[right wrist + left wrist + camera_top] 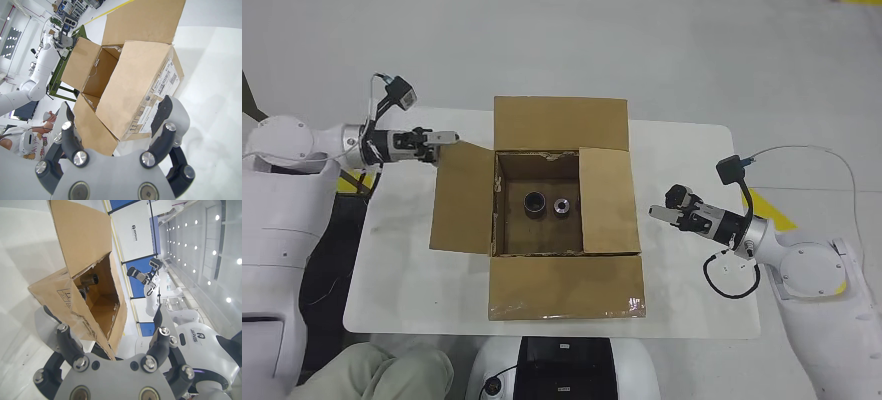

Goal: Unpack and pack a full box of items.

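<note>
A brown cardboard box point(567, 285) stands in the middle of the white table point(412, 280) with its right flap folded in over part of the opening and the other flaps folded out. On its floor lie a dark metal cylinder point(534, 204) and a smaller grey ring-shaped part point(560, 207). The left wrist view shows both, the cylinder point(89, 279) and the ring part point(83, 293), past the box flap point(83, 234). My left gripper point(447, 137) is open at the far corner of the left flap, whose edge runs between its fingers point(162, 321). My right gripper point(660, 212) is open and holds nothing, just off the right flap point(132, 72).
Bare tabletop lies on both sides of the box. A person wearing a headset point(28, 140) sits off the table's near left corner holding a controller. A green metal frame point(62, 75) stands beyond the table behind the left arm.
</note>
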`<state>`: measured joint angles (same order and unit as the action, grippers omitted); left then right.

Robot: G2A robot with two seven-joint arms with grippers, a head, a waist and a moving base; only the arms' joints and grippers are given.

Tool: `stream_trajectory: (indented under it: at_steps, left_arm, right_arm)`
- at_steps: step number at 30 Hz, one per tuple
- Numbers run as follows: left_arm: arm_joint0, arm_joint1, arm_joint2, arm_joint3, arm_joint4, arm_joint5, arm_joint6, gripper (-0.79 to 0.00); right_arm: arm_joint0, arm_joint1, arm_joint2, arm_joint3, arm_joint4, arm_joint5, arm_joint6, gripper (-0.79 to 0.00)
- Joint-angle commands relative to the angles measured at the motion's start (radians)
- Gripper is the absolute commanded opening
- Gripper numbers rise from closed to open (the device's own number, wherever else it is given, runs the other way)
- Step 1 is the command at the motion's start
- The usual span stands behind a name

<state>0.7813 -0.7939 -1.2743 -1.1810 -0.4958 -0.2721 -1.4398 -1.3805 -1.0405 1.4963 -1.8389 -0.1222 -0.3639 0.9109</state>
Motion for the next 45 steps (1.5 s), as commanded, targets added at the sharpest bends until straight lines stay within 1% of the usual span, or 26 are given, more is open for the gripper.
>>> stream_trajectory:
  at_steps: [1,4,10,20,27,33,40,45]
  left_arm:
    - [-0.007,-0.005,0.020,0.010,-0.003,0.005,0.003,0.000]
    - [-0.018,-0.015,0.041,0.033,-0.056,0.022,-0.006,0.000]
    - [-0.053,-0.032,0.063,0.079,-0.157,0.025,-0.038,0.000]
    - [-0.140,-0.069,0.123,0.084,-0.266,0.038,-0.082,0.000]
    - [-0.190,-0.103,0.202,0.072,-0.268,0.030,-0.071,0.000]
    - [-0.230,-0.137,0.293,0.049,-0.217,0.012,-0.068,0.000]
    - [-0.256,-0.169,0.355,0.066,-0.218,0.014,-0.064,0.000]
    - [-0.266,-0.186,0.391,0.070,-0.198,0.016,-0.071,0.000]
  right_arm:
    - [0.000,0.000,0.000,0.000,0.000,0.000,0.000,0.000]
    - [0.000,0.000,0.000,0.000,0.000,0.000,0.000,0.000]
    - [0.000,0.000,0.000,0.000,0.000,0.000,0.000,0.000]
    - [0.000,0.000,0.000,0.000,0.000,0.000,0.000,0.000]
    - [0.000,0.000,0.000,0.000,0.000,0.000,0.000,0.000]
    - [0.000,0.000,0.000,0.000,0.000,0.000,0.000,0.000]
    - [0.000,0.000,0.000,0.000,0.000,0.000,0.000,0.000]
    - [0.000,0.000,0.000,0.000,0.000,0.000,0.000,0.000]
